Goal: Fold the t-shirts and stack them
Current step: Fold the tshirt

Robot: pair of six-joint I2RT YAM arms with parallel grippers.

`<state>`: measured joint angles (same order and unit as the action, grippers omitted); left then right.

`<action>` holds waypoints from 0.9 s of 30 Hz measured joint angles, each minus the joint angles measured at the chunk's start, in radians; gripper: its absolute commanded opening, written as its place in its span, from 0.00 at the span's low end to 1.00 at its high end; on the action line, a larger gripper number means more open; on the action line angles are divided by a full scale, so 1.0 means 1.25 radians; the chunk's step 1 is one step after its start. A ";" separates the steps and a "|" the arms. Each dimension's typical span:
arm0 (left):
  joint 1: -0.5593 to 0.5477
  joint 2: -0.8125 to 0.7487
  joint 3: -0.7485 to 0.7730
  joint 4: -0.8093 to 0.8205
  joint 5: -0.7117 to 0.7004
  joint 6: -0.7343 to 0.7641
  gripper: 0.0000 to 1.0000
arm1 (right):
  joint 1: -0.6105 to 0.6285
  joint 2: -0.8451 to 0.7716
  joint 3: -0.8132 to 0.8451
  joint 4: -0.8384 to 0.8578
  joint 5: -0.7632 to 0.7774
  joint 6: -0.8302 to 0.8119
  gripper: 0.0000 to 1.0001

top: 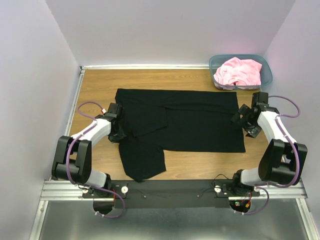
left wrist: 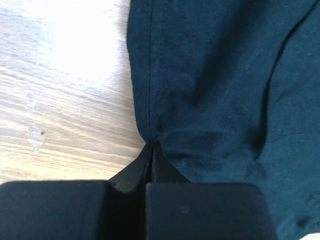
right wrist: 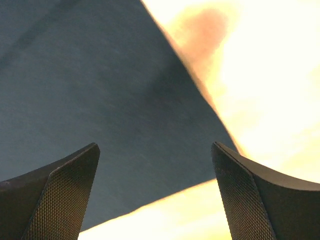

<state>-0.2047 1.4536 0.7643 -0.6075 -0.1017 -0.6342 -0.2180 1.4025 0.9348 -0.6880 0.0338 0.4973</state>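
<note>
Table: a wooden top is carrying everything; its grain is running left to right; pale walls are closing it in on the left, far and right sides; bare wood is showing along the left side and in a strip by the near edge.
Black t-shirt: it is lying flat on the wood, spreading across most of the middle; its body is stretching toward the right; one sleeve is pointing toward the near edge on the left.
Teal bin: it is sitting in the far right corner, just beside the shirt's far edge.
</note>
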 measured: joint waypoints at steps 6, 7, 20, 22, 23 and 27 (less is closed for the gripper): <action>0.000 -0.017 -0.016 0.042 0.026 0.002 0.00 | 0.000 0.021 0.012 -0.096 0.070 0.018 0.98; 0.000 -0.019 -0.019 0.050 0.029 0.005 0.00 | 0.000 0.021 0.012 -0.109 0.077 0.028 0.97; 0.000 -0.078 -0.051 0.096 0.026 0.018 0.00 | -0.001 0.021 -0.056 -0.153 0.116 0.144 0.57; 0.000 -0.083 -0.051 0.097 0.022 0.020 0.00 | -0.002 0.017 -0.072 -0.154 0.125 0.158 0.51; 0.000 -0.085 -0.051 0.097 0.021 0.021 0.00 | -0.002 0.014 -0.080 -0.154 0.129 0.165 0.51; 0.000 -0.088 -0.051 0.100 0.021 0.024 0.00 | -0.004 0.007 -0.108 -0.155 0.141 0.183 0.51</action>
<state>-0.2043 1.3437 0.7006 -0.4828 -0.0757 -0.6044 -0.2226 1.4117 0.7998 -0.8818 0.2096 0.7265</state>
